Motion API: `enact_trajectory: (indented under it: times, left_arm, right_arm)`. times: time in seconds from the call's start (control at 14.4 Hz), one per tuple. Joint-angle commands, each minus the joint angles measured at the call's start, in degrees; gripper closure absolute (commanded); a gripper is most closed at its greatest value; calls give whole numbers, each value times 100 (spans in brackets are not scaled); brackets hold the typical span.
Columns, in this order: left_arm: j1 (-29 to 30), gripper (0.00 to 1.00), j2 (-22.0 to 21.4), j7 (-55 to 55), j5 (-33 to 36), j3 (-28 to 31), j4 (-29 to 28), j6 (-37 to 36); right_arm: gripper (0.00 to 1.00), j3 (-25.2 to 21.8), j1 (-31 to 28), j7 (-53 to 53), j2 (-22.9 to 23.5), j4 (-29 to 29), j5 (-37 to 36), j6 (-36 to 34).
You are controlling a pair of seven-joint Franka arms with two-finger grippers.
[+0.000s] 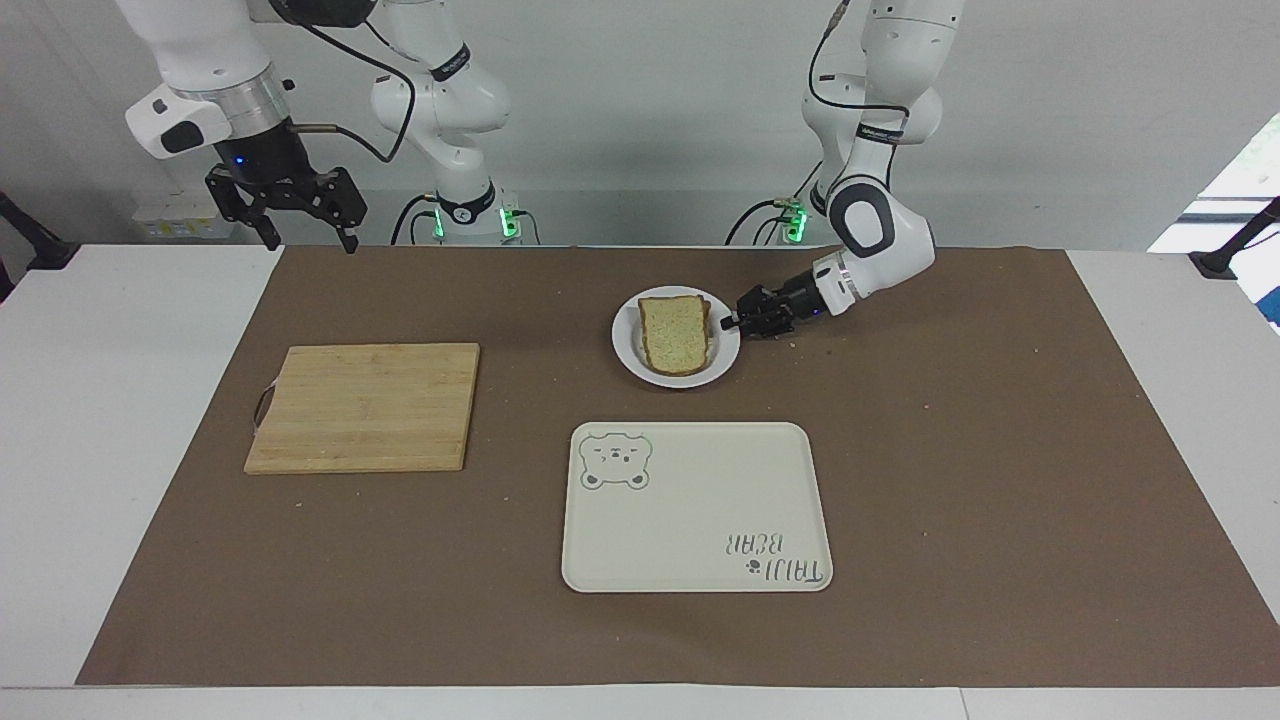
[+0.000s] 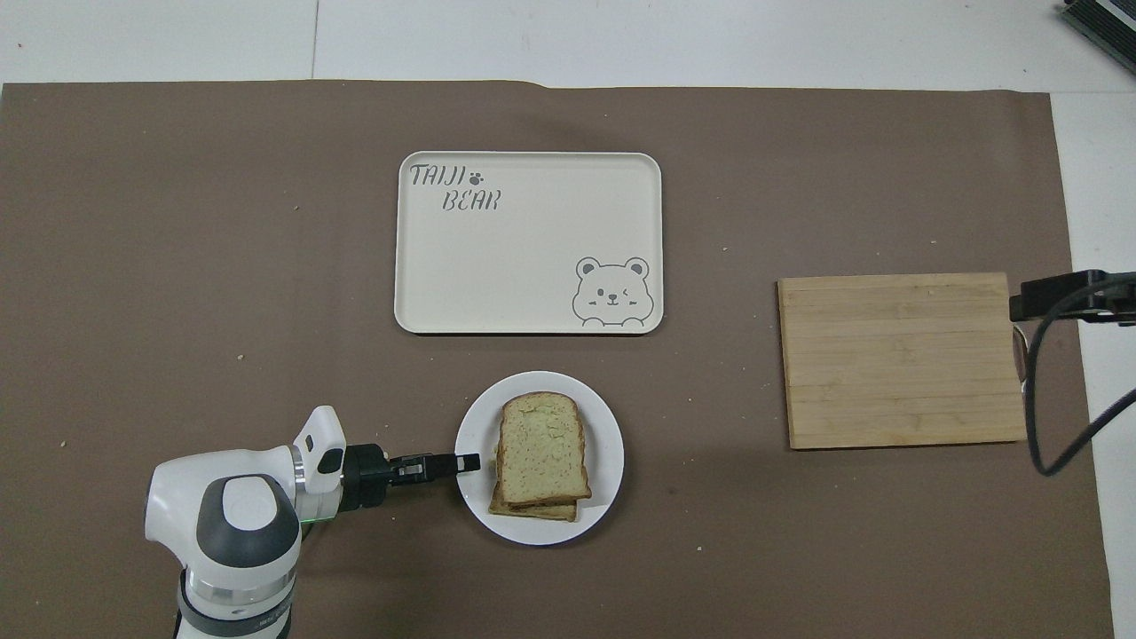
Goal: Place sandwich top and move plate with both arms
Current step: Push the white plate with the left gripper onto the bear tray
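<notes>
The sandwich top [image 1: 676, 335] [image 2: 541, 448], a pale speckled slice with a brown crust, lies on another slice on the white plate [image 1: 625, 347] [image 2: 605, 426]. The plate sits on the brown mat, closer to the robots than the tray. My left gripper [image 1: 728, 322] [image 2: 468, 461] lies low and level at the plate's edge toward the left arm's end of the table, its tip over the rim. My right gripper [image 1: 310, 244] hangs open and empty in the air over the mat's edge, off the handle end of the cutting board; only a black part of it shows in the overhead view.
A cream tray with a bear drawing [image 1: 690, 505] [image 2: 528, 244] lies farther from the robots than the plate. A wooden cutting board [image 1: 365, 405] [image 2: 901, 359] lies toward the right arm's end. Crumbs dot the brown mat [image 1: 1000, 450].
</notes>
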Motion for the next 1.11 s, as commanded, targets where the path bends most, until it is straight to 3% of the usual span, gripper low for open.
enact_trajectory:
  times: [0.0, 0.55, 0.76, 1.04]
  left_arm:
    - [-126, 100, -12, 122, -145, 66, -99, 115]
    - [-12, 100, -64, -124, -145, 75, 181, 395]
    - [15, 100, 58, -772, -127, 92, 857, 501]
    - [269, 100, 690, -1028, -58, 101, 1885, 598]
  right_arm:
    - [0, -45, -24, -176, -98, -137, 127, 118]
    - [0, -63, -33, -168, -98, -137, 118, 162]
    - [0, -63, -33, -176, -98, -137, 109, 171]
    - [0, -71, -33, -168, -98, -137, 109, 171]
